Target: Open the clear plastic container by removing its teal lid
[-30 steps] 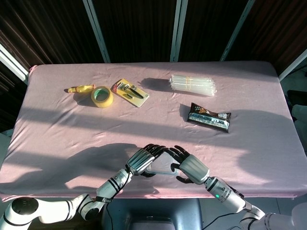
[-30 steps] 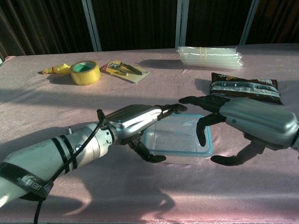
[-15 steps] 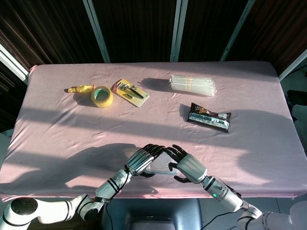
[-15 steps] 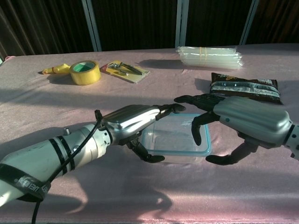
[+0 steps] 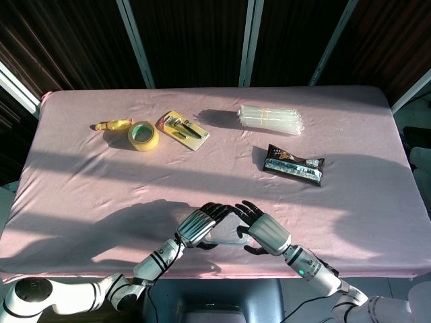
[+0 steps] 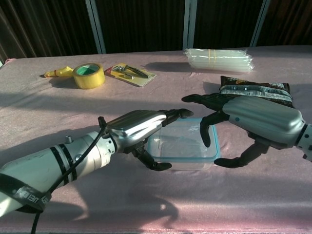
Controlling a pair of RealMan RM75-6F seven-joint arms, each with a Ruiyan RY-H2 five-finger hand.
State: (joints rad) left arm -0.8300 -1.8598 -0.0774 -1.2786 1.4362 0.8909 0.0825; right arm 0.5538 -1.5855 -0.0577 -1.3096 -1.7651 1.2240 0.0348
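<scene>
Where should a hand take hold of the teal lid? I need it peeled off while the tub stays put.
Grip the teal lid at its near right corner rim, coming from the right with the right hand, whose fingers already arch over that edge. The rim is the only raised lip; the flat top offers no purchase. The left hand straddles the clear container's left side and can steady it.

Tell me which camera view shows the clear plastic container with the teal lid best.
The chest view: the clear plastic container with the teal lid shows its rim, lid top and front wall between both hands. In the head view the container is mostly covered by the hands, only a pale patch showing.
</scene>
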